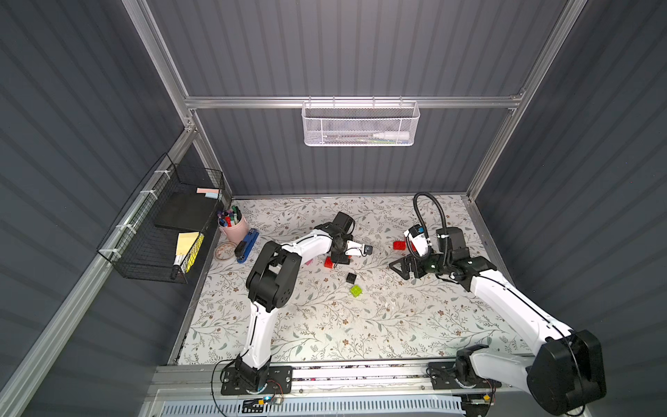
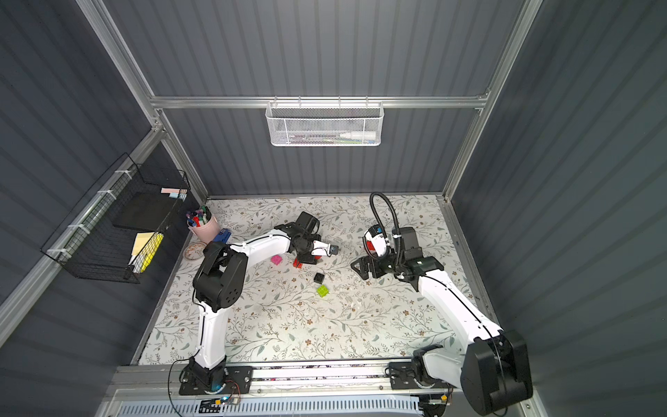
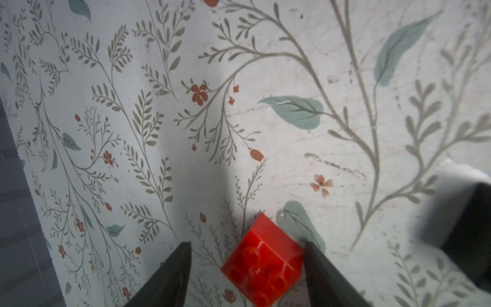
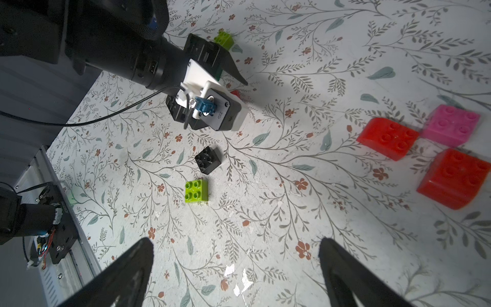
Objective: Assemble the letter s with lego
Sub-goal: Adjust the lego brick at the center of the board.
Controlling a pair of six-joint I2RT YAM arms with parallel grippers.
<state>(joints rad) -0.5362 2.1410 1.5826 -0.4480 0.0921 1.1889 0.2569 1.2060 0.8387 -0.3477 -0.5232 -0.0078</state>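
Observation:
My left gripper (image 3: 245, 244) stands over a red lego brick (image 3: 263, 268) lying studs-up on the floral table. One finger touches the brick's side, while the opposite finger stands off with a gap. Both top views show that brick (image 1: 328, 263) (image 2: 297, 263) under the left gripper (image 1: 337, 259). A pink brick (image 2: 277, 259) lies beside the left arm. At mid-table are a black brick (image 1: 351, 277) and a lime brick (image 1: 356, 290). In the right wrist view, two red bricks (image 4: 388, 138) (image 4: 454, 178) and a pink one (image 4: 451, 125) sit close together. My right gripper (image 4: 236, 240) is open with nothing between its fingers.
A pink cup of pens (image 1: 234, 225), a blue stapler (image 1: 247, 245) and a tape roll (image 1: 225, 250) stand at the table's far left. A black wire basket (image 1: 162, 224) hangs on the left wall. On the back wall hangs a white mesh basket (image 1: 361, 124).

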